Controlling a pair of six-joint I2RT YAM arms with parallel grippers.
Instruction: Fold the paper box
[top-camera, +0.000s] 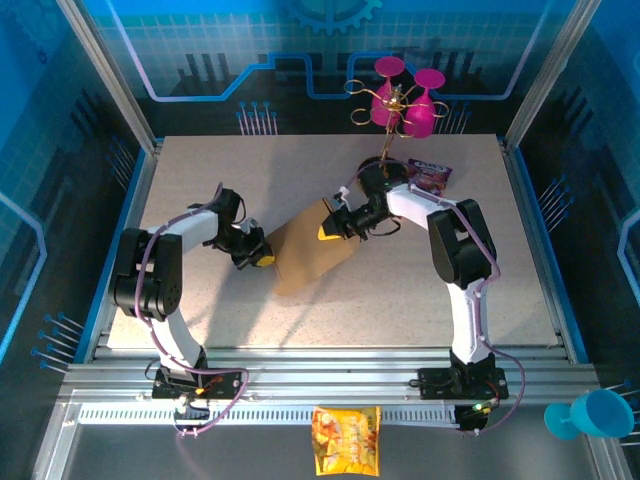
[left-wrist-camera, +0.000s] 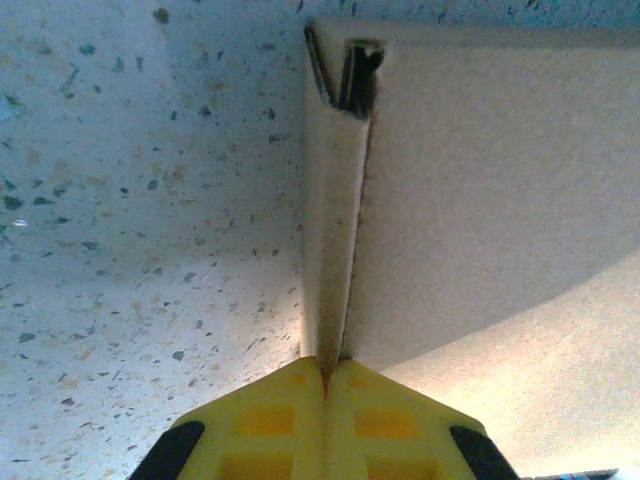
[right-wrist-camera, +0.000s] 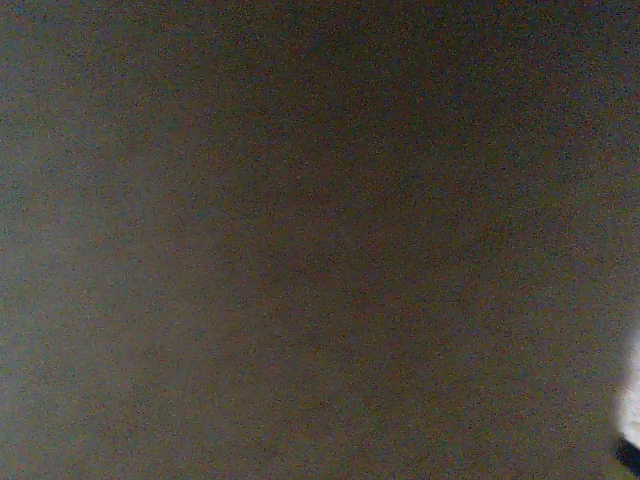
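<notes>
The pale, speckled tabletop (top-camera: 420, 290) is carrying three things. The brown paper box (top-camera: 310, 255) is lying near its middle, turned at a slant. A purple packet (top-camera: 432, 176) is lying toward the far right, and just beside it a gold stand (top-camera: 386, 140) is standing, holding pink glasses (top-camera: 400, 100).

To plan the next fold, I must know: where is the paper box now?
In the top view the paper box sits at the centre, between the left hand, pinching its left edge, and the right hand at its far corner.
</notes>
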